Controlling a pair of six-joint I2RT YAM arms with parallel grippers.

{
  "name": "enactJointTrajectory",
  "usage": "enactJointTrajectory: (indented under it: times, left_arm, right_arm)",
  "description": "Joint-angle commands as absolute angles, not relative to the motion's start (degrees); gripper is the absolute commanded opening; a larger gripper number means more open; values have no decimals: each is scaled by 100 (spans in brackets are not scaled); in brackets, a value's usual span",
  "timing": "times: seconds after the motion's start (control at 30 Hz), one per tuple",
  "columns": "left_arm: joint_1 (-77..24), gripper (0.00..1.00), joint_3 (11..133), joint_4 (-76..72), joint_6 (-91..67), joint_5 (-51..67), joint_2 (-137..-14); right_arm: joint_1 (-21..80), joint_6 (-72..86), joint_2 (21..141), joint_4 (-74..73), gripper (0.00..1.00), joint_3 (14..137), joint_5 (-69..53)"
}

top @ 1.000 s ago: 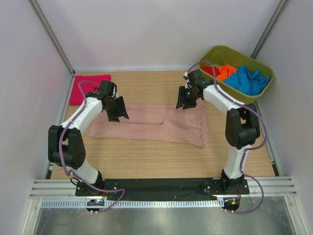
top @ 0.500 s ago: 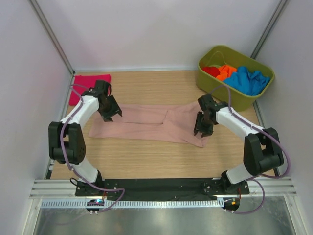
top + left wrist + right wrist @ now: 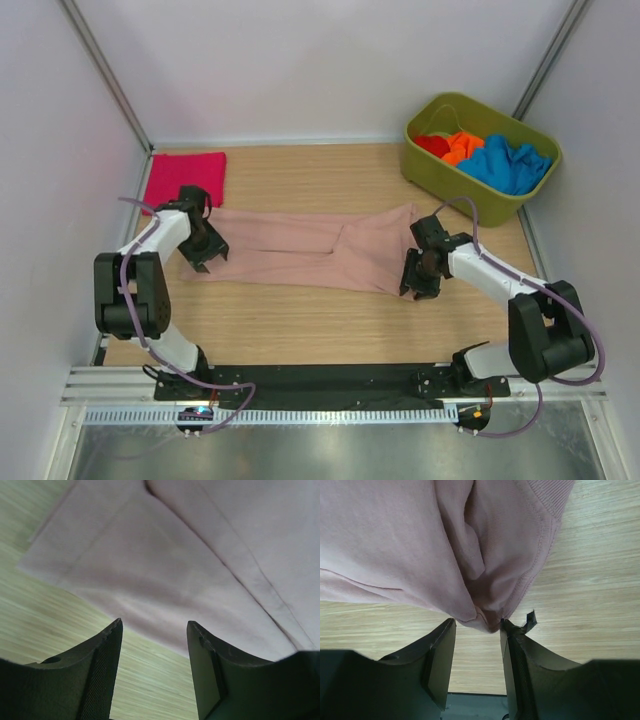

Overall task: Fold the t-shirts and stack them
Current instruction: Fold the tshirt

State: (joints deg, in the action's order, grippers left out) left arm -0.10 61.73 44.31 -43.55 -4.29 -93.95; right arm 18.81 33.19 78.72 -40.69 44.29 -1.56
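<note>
A dusty-pink t-shirt (image 3: 300, 248) lies folded into a long strip across the middle of the table. My left gripper (image 3: 207, 255) stands low at its left end, open; in the left wrist view the left gripper (image 3: 155, 630) has bare wood between its fingers and the pink t-shirt's (image 3: 190, 565) hem just ahead. My right gripper (image 3: 413, 284) is at the near right corner, open; in the right wrist view that bunched corner (image 3: 487, 620) sits at the tips of the right gripper (image 3: 477, 626), touching the right finger (image 3: 517, 655). A folded magenta t-shirt (image 3: 185, 178) lies at the far left.
An olive-green tub (image 3: 432, 168) at the far right holds red (image 3: 432, 145), orange (image 3: 462, 146) and blue (image 3: 505, 165) t-shirts. White walls close in the table on three sides. The black base rail (image 3: 320, 380) runs along the near edge.
The right gripper swung from the shirt's far right edge near the tub down to its near right corner. The left gripper slid left to the shirt's left end.
</note>
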Motion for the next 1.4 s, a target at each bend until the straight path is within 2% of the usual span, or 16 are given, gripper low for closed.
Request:
enactJointTrajectory:
  times: [0.0, 0.3, 0.5, 0.53, 0.6, 0.63, 0.73, 0.8, 0.83, 1.23, 1.27, 1.3, 1.37]
  left_arm:
    - [193, 56, 5995, 4298, -4482, -712, -8957]
    - [316, 54, 5564, 4263, -4676, -1371, -8639]
    - [439, 51, 5625, 4385, -4860, -1817, -9043]
    - [457, 49, 5634, 4403, -4886, -1880, -9174]
    - [475, 43, 5651, 4447, -4966, -2047, -9290]
    - [475, 31, 5695, 4439, -4975, -2117, -9368]
    - [536, 10, 5853, 4491, -4983, -2337, -9527]
    - [623, 1, 5958, 4605, -4966, -2417, -9606]
    - [659, 0, 5994, 4614, -4940, -2469, -9615]
    - [932, 1, 6117, 4667, -4755, -2338, -9309]
    - [932, 5, 6074, 4641, -4737, -2338, -9186]
    - [940, 19, 6021, 4649, -4729, -2381, -8906]
    - [932, 31, 5959, 4650, -4746, -2347, -8667]
  right_arm:
    - [1916, 3323, 7813, -3543, 48, 4298, -211]
    - [1907, 3182, 7840, -3191, 43, 4087, -158]
    - [1916, 3085, 7752, -3234, 27, 4078, -114]
    - [1907, 3094, 7735, -3226, 20, 4061, -123]
    - [1916, 3129, 7691, -3217, 9, 3999, -123]
    - [1907, 3138, 7673, -3278, 1, 3990, -114]
    - [1916, 3243, 7559, -3523, 1, 3990, 174]
    - [1916, 3375, 7480, -3638, 1, 3982, 324]
    - [1916, 3419, 7471, -3708, 1, 3981, 316]
    - [1916, 3656, 7207, -3999, 1, 3929, 220]
    - [1916, 3665, 7181, -3999, 1, 3964, 202]
    - [1916, 3674, 7163, -3982, 1, 3973, 193]
    - [1916, 3700, 7146, -3973, 1, 3973, 158]
